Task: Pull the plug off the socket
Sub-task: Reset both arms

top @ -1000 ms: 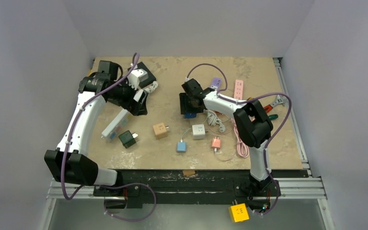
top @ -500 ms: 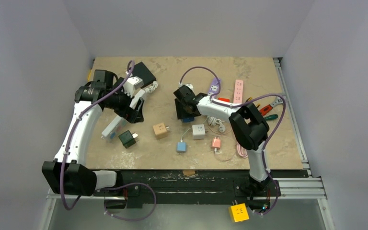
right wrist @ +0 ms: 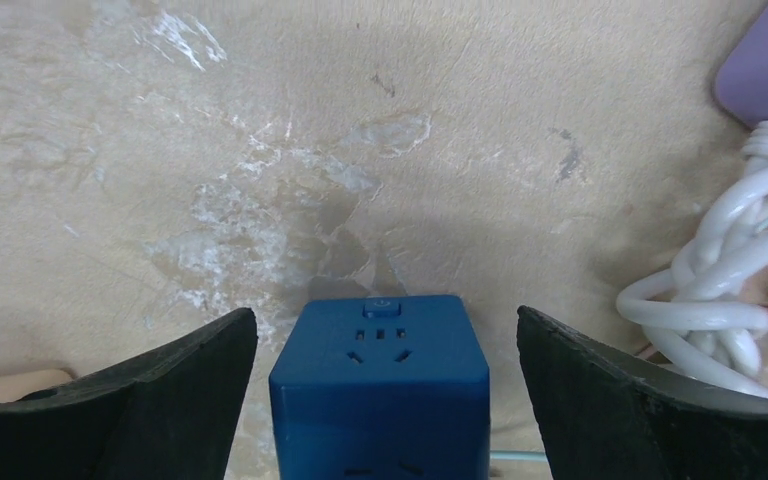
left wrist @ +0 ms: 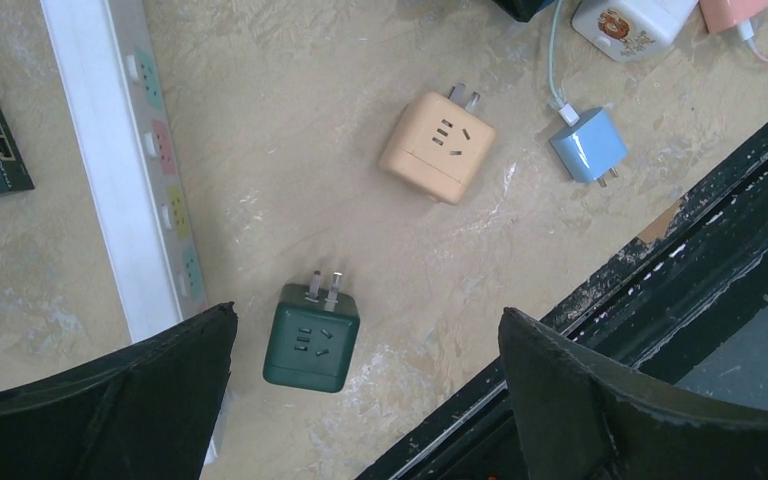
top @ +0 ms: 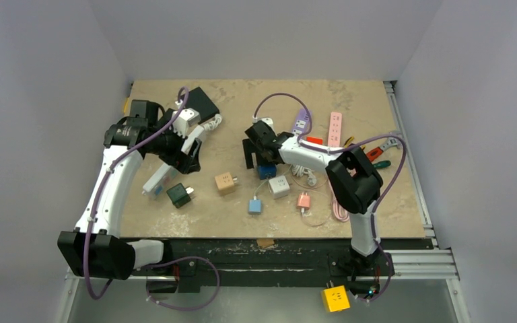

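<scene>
A dark blue cube socket (right wrist: 380,385) stands on the table between the fingers of my right gripper (right wrist: 385,312). That gripper is open, with a gap on each side of the cube. A thin pale cable (right wrist: 520,456) runs past the cube's near side. In the top view the cube (top: 265,171) sits just in front of the right gripper (top: 258,156). My left gripper (left wrist: 365,315) is open and empty. It hovers over a green cube socket (left wrist: 311,337) and shows at the left in the top view (top: 190,151).
A white power strip (left wrist: 125,170), an orange cube (left wrist: 438,147), a light blue adapter (left wrist: 588,145) and a white cube (top: 279,186) lie nearby. A white cable coil (right wrist: 730,270) is right of the blue cube. Purple (top: 301,122) and pink (top: 335,126) strips lie behind.
My right gripper has opened wider, and the blue cube now shows in front of it. My left gripper drew slightly left, then held still.
</scene>
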Motion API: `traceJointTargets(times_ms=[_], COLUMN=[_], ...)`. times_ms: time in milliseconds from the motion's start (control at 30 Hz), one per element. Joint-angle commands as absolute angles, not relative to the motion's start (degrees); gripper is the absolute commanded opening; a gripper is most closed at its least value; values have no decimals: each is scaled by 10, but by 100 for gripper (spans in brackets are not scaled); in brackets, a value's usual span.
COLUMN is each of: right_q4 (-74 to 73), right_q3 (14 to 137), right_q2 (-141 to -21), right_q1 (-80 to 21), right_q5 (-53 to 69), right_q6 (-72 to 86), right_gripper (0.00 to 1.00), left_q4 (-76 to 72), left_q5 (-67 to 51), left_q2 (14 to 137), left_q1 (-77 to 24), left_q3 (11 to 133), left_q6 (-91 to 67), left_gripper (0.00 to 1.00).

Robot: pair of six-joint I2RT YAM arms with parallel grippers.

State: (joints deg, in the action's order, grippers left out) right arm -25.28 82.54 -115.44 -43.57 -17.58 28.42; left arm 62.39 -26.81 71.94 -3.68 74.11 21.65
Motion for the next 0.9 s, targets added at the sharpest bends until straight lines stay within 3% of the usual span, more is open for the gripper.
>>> traceJointTargets(times_ms=[0, 200, 400, 700, 867], right_q4=[-248, -258, -237, -169, -118], right_q3=[830, 820, 723, 547, 472], right_q2=[-1087, -1003, -848, -638, -600], right_q1=[-440, -435, -372, -159, -86], right_q5=[-204, -213, -249, -264, -338], right_q6=[276, 254, 249, 256, 238], right_gripper=[99, 99, 99, 99, 99], left_q4=[609, 596, 555, 515, 440], left_q5=[-264, -239, -244, -274, -230], left_q2=[709, 712, 707, 708, 728], left_q1=[-32, -31, 8, 207, 267], left_q3=[742, 740, 725, 760, 741], left_q6=[215, 196, 170, 173, 107], left_gripper=[100, 100, 100, 100, 100])
